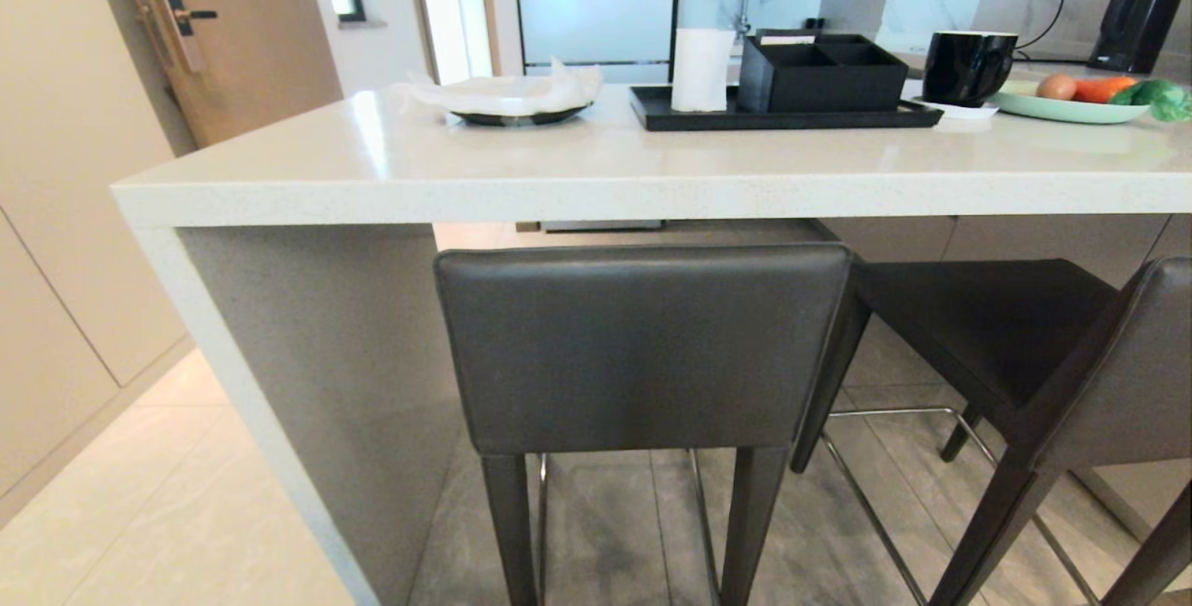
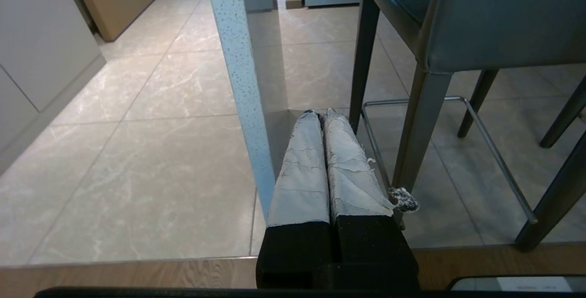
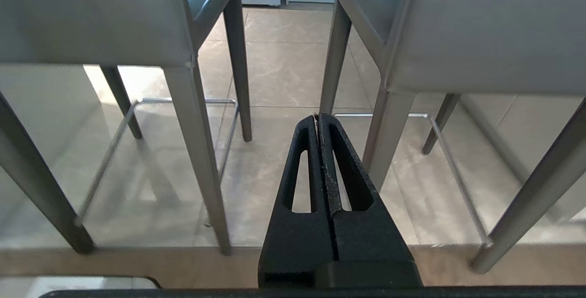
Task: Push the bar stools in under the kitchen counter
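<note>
At 12 o'clock, both bar stools point(image 1: 643, 345) stand outside the kitchen counter point(image 1: 596, 168); left gripper point(image 2: 320, 115) and right gripper point(image 3: 317, 117), closed and empty, must be raised to push.

The right stool point(image 1: 1052, 373) runs off the head view's edge, and the left stool's point(image 1: 643, 345) backrest hides its seat.

Black tray point(image 1: 792, 118), black mug point(image 1: 968, 66), vegetable plate point(image 1: 1062, 109), paper roll point(image 1: 700, 70)
</note>
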### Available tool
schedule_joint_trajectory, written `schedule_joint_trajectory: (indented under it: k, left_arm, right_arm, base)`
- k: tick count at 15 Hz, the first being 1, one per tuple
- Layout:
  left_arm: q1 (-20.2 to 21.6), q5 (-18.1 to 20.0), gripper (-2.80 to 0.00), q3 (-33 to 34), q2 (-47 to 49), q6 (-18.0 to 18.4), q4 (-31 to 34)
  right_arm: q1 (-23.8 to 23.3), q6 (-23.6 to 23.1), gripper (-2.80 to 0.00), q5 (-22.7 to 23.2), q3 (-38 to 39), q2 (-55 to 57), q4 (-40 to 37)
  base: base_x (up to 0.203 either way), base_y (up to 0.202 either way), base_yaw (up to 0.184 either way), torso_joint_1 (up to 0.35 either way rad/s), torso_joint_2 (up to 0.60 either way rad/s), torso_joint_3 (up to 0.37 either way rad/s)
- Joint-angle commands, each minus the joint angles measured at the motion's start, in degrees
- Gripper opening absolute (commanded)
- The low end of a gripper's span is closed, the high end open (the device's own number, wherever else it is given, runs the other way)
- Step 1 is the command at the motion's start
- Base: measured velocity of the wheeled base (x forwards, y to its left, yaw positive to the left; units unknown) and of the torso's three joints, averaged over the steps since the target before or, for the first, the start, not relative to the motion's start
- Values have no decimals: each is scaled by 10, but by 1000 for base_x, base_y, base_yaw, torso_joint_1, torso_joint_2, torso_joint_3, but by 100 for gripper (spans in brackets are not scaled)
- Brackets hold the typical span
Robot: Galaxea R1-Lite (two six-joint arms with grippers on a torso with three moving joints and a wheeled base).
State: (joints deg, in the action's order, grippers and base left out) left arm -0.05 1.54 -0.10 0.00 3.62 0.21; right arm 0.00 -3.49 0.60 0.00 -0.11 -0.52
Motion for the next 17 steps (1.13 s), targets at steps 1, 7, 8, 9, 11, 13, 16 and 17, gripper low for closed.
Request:
schedule_joint_trajectory:
  k: [1, 7, 8, 9, 11, 13, 16, 17]
  left_arm:
    - [-1, -2, -280, -1, 1, -13, 1]
    - [0, -13, -280, -1, 1, -34, 0]
    - [0, -13, -280, -1, 1, -34, 0]
    - [0, -13, -280, -1, 1, -34, -1]
    - [0, -13, -280, -1, 1, -34, -1]
    - [0, -13, -280, -1, 1, -34, -1]
    - [0, -14, -280, 0, 1, -34, -2]
    - [0, -14, -280, 0, 1, -34, -2]
  right_arm:
    - [0, 34, -280, -4, 1, 1, 2]
    - [0, 43, -280, -8, 1, 2, 4]
    - [0, 43, -280, -8, 1, 2, 4]
    - [0, 43, -280, -8, 1, 2, 4]
    - [0, 43, -280, -8, 1, 2, 4]
    - [0, 43, -280, -8, 1, 2, 4]
    - [0, 42, -280, -8, 1, 1, 4]
    - [0, 42, -280, -8, 1, 1, 4]
  base:
    - [0, 0, 0, 0, 0, 0]
    - [0, 0, 0, 0, 0, 0]
    - [0, 0, 0, 0, 0, 0]
    - [0, 0, 0, 0, 0, 0]
    - [0, 0, 0, 0, 0, 0]
    - [0, 0, 0, 0, 0, 0]
    - [0, 0, 0, 0, 0, 0]
    - [0, 0, 0, 0, 0, 0]
